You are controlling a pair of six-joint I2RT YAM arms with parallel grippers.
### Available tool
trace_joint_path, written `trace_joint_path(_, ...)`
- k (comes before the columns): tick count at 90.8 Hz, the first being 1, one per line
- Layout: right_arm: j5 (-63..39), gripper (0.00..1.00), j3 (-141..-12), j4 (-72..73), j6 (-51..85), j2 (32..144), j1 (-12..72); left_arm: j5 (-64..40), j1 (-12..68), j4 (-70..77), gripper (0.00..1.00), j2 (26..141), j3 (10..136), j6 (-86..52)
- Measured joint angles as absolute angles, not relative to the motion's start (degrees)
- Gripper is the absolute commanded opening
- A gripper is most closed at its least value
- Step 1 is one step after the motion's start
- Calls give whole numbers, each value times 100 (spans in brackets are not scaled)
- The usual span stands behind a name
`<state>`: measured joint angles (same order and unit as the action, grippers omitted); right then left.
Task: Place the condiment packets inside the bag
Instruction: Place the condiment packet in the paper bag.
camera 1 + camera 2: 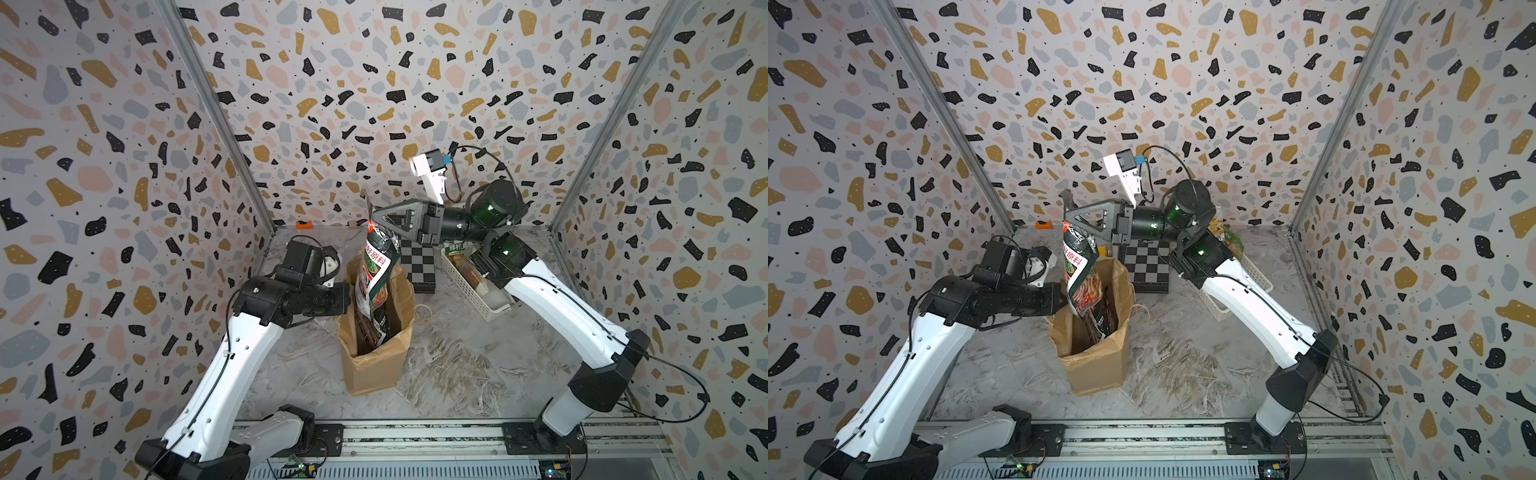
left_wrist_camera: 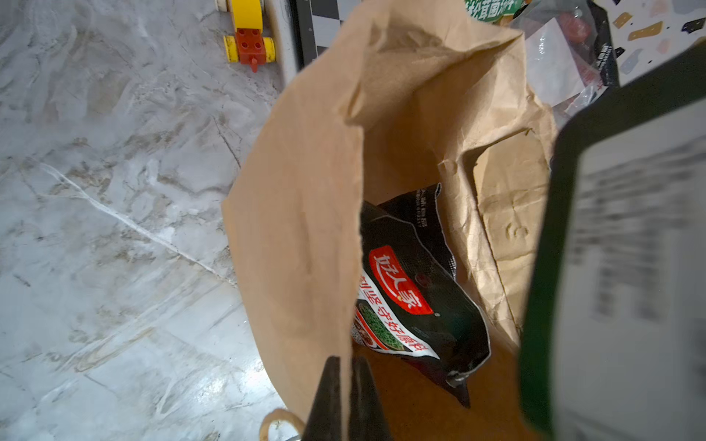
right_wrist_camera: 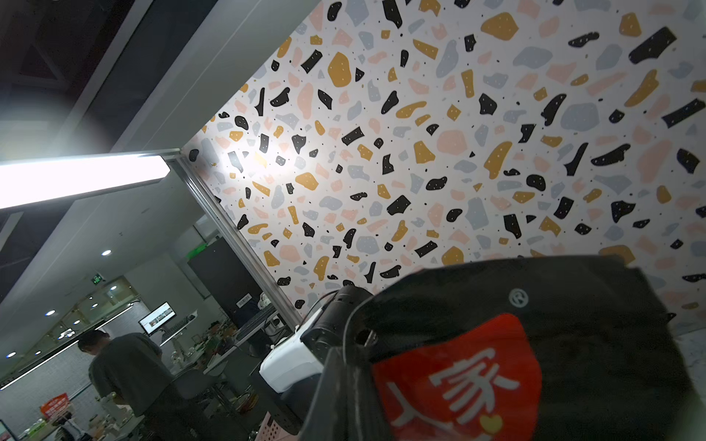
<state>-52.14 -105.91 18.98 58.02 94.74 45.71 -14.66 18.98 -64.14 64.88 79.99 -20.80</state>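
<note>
The brown paper bag [image 1: 374, 365] [image 1: 1096, 370] stands open mid-table. My right gripper [image 1: 372, 220] [image 1: 1068, 212] is above it, shut on the top edge of a black-and-red condiment packet [image 1: 376, 274] [image 1: 1079, 270]. That packet hangs with its lower half inside the bag. In the right wrist view the packet [image 3: 535, 343] fills the lower right of the frame beside the shut gripper [image 3: 349, 355]. My left gripper [image 2: 345, 366] [image 1: 348, 297] is shut on the bag's left rim [image 2: 305, 229]. Another black-and-red packet [image 2: 412, 298] lies at the bag's bottom.
A white perforated basket [image 1: 473, 295] [image 1: 1217, 307] holding more packets [image 1: 1229, 239] sits under my right arm. A checkered board [image 1: 417, 266] stands behind the bag. A yellow-and-red toy [image 2: 250, 38] lies on the marble top. Patterned walls close three sides.
</note>
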Motion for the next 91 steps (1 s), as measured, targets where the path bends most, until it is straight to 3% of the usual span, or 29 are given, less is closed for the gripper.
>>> trace_joint_path(32, -5513, 0, -9653, 1970, 5916, 9489, 4604, -1855, 1898, -5929, 0, 6436, 7693, -2408)
trace_joint_path(80, -6027, 0, -10753, 1798, 5865, 9500, 4604, -2272, 1505, -5367, 0, 5966, 7067, -2676)
trace_joint_path(91, -6049, 0, -10962, 1802, 5867, 9522, 4606, -1907, 1472, -5430, 28, 5833, 7078, -2650)
